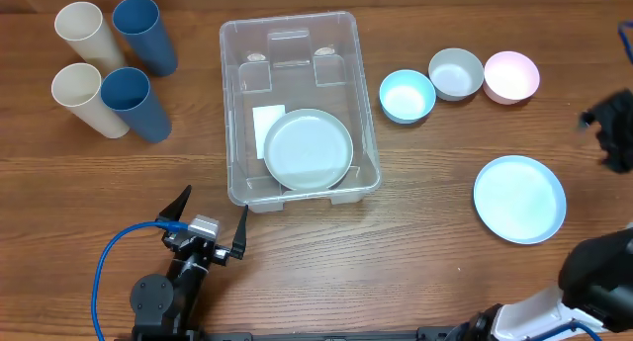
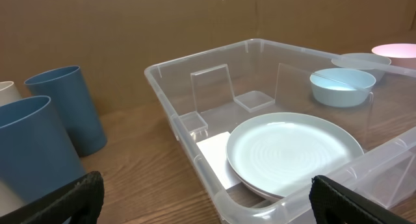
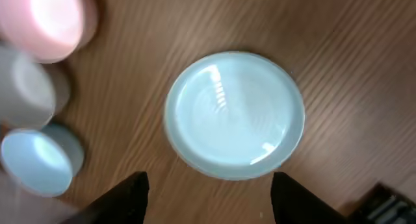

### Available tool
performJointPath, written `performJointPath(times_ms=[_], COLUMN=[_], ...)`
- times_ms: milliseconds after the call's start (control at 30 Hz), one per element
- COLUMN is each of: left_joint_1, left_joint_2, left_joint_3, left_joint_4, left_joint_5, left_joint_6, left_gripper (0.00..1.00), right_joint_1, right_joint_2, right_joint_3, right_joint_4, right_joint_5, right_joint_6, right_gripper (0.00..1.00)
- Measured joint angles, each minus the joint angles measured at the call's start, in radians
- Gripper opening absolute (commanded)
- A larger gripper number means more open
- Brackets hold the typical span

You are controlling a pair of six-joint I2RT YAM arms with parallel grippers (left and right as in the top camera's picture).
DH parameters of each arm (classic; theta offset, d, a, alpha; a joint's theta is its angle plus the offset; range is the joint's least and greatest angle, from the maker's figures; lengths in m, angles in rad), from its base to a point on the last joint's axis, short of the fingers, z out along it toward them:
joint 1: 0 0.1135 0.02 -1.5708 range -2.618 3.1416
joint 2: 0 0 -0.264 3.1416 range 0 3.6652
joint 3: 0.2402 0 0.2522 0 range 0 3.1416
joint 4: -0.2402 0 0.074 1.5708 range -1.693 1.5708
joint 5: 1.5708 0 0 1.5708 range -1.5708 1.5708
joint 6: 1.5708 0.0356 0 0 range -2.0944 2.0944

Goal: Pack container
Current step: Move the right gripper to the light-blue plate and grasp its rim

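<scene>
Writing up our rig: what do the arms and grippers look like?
Both arms are black with black fingers. The left arm has a silver block behind its gripper and a looping blue cable. The right arm has a white link near its base.

The right wrist view blurs the small round pink bowl [image 3: 49,19], grey bowl [image 3: 26,94] and light blue bowl [image 3: 39,162]; the frame cuts the first two. Inside the large clear rectangular plastic container [image 2: 195,57], a pale round plate [image 2: 292,152] hides part of the white label [image 2: 214,156].
</scene>
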Motion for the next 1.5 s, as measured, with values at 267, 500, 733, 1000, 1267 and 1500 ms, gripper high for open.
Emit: performJointPath(times_ms=[267,500,733,1000,1267,1500], left_joint_1=[0.0,0.0,0.0,0.0,0.0,0.0], left_joint_2=[0.0,0.0,0.0,0.0,0.0,0.0], left_joint_3=[0.0,0.0,0.0,0.0,0.0,0.0], left_joint_4=[0.0,0.0,0.0,0.0,0.0,0.0], left_joint_5=[0.0,0.0,0.0,0.0,0.0,0.0], left_joint_6=[0.0,0.0,0.0,0.0,0.0,0.0], left_gripper=[1.0,1.0,1.0,1.0,1.0,1.0], right_joint_1=[-0.237,-0.225,-0.218,-0.218,-0.213,-0.214], right_joint_2=[0.002,0.001,0.001,0.001,-0.023,-0.017], right_joint_3=[-0.457,-0.652,-0.708,-0.755,-0.822,-0.684], right_joint_4=[0.281,0.499,0.562,0.615,0.669,0.532], right_joint_5=[-0.012,-0.016,-0.038,-0.038,-0.084,-0.137], right_joint_6=[0.023,0.005,-0.006,-0.005,0.013,0.026], right_gripper=[0.6,0.52,0.34,0.31,0.04,0.04])
